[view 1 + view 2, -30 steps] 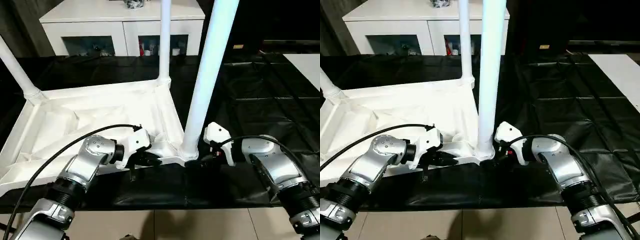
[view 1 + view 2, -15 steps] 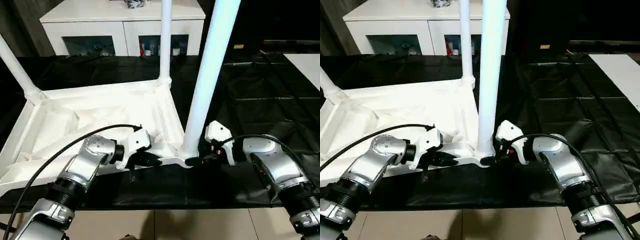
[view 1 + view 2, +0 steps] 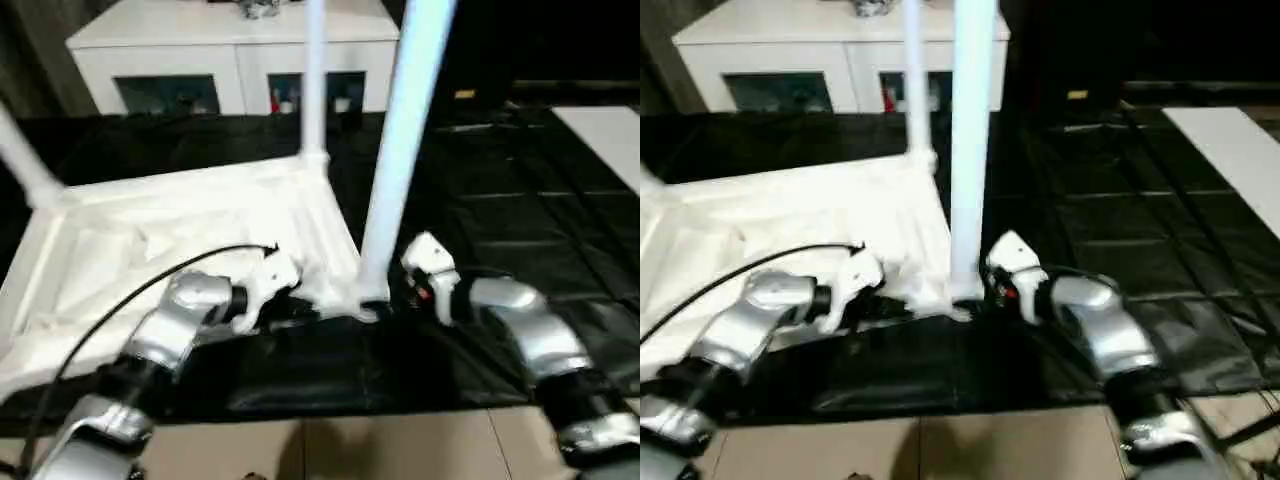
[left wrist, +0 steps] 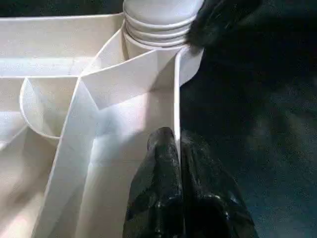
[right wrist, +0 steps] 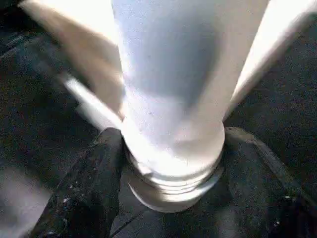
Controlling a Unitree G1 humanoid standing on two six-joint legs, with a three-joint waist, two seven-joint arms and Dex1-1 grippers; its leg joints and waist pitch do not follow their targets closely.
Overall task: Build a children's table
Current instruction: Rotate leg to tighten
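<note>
The children's table top (image 3: 180,220) lies upside down on the black cover, ribs up. Three white legs stand in its corner sockets: one at the near right (image 3: 400,150), one at the far right (image 3: 314,80), one at the far left (image 3: 25,165). My left gripper (image 3: 300,312) is shut on the thin front rim (image 4: 176,99) of the top, close to the near right socket. My right gripper (image 3: 385,300) sits at the base of the near right leg (image 5: 168,89), with a black finger (image 5: 89,188) pressed against each side of its ribbed collar.
A white cabinet with glass doors (image 3: 240,50) stands behind the black-covered table (image 3: 520,200). A white panel (image 3: 610,130) lies at the far right. The table's front edge and tan floor (image 3: 330,450) are just below my forearms. A black cable (image 3: 120,310) loops over my left arm.
The right gripper's fingers have closed in onto the base of the near right leg. The whole picture has shifted, so the camera moved. The left gripper keeps its hold on the rim.
</note>
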